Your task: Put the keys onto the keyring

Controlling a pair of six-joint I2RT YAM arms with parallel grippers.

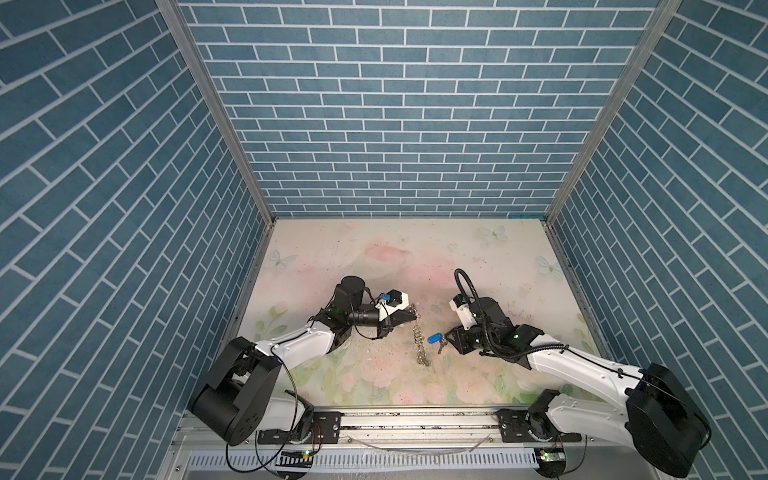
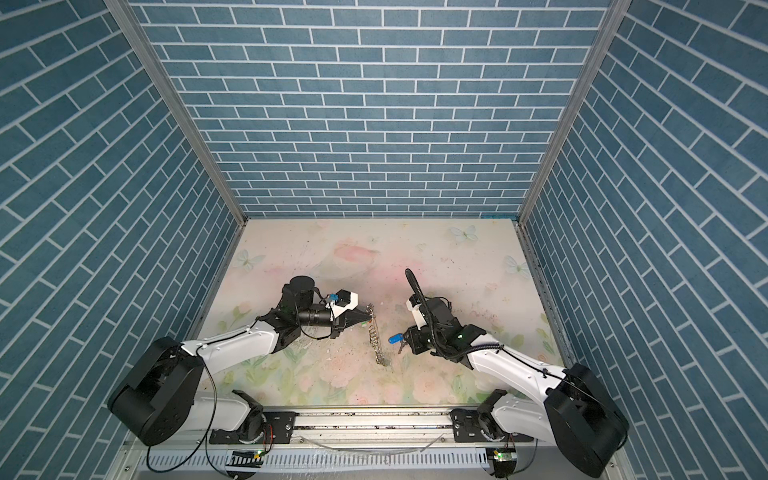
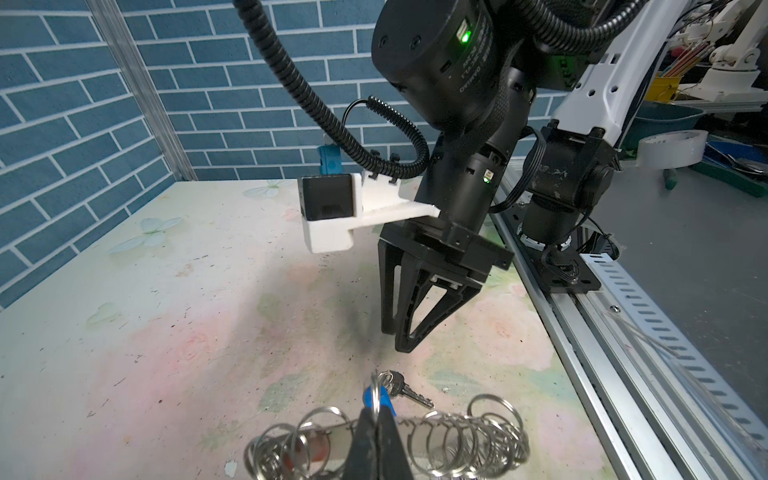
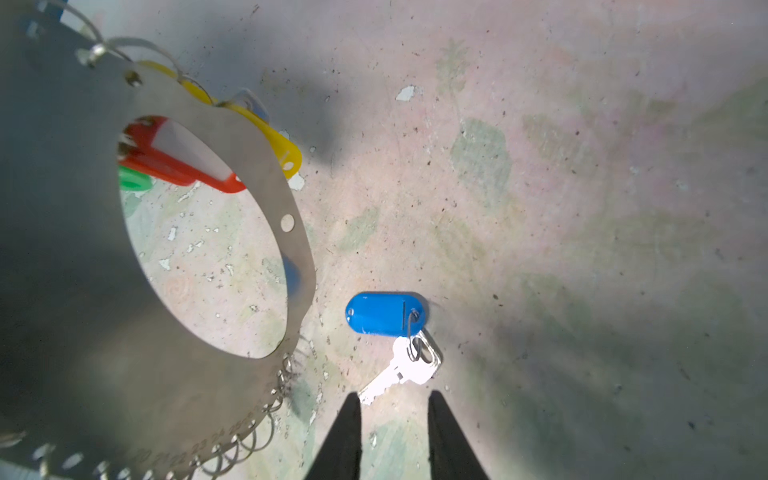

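Our left pincer (image 3: 376, 436) is clamped on the keyring (image 4: 83, 291), holding it on edge. Our right pincer (image 4: 392, 415) hangs empty with jaws apart, just over the blue-tagged key (image 4: 390, 320) lying on the counter (image 4: 582, 208) beside the ring. We should pinch the tag squarely, leaving its small loop free.

I've free table (image 1: 415, 249) across the upper half in both top views; keyring (image 1: 419, 340) and blue-tagged key (image 1: 434, 338) crowd centre
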